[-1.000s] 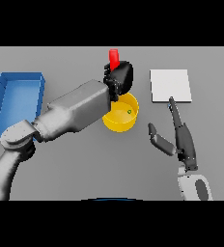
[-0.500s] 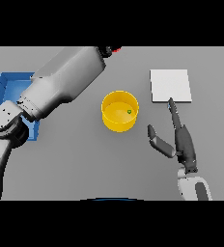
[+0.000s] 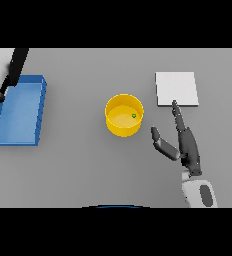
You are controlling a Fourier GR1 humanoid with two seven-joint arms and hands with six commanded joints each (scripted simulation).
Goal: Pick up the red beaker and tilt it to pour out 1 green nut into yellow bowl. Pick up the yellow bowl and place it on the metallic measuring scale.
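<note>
The yellow bowl (image 3: pixel 117 125) stands upright at the middle of the table, and one green nut (image 3: pixel 134 116) lies inside it near its right wall. Right of the bowl and further back lies the flat metallic measuring scale (image 3: pixel 176 89), with nothing on it. My right hand (image 3: pixel 187 146) rests open just to the right of the bowl, fingers pointing toward the scale's near edge, thumb spread toward the bowl and touching neither. My left arm is off at the far left edge; a dark part of it, likely the left hand (image 3: pixel 14 69), shows above the blue bin. The red beaker is out of sight.
A blue open bin (image 3: pixel 20 111) lies at the left side of the table, partly under my left arm. Bare grey tabletop (image 3: pixel 78 165) lies between the bin and the bowl and in front of the bowl.
My left arm has swung away from above the bowl to the far left edge, and the red beaker it held has gone out of view. The nut still lies in the bowl. My right hand has hardly moved.
</note>
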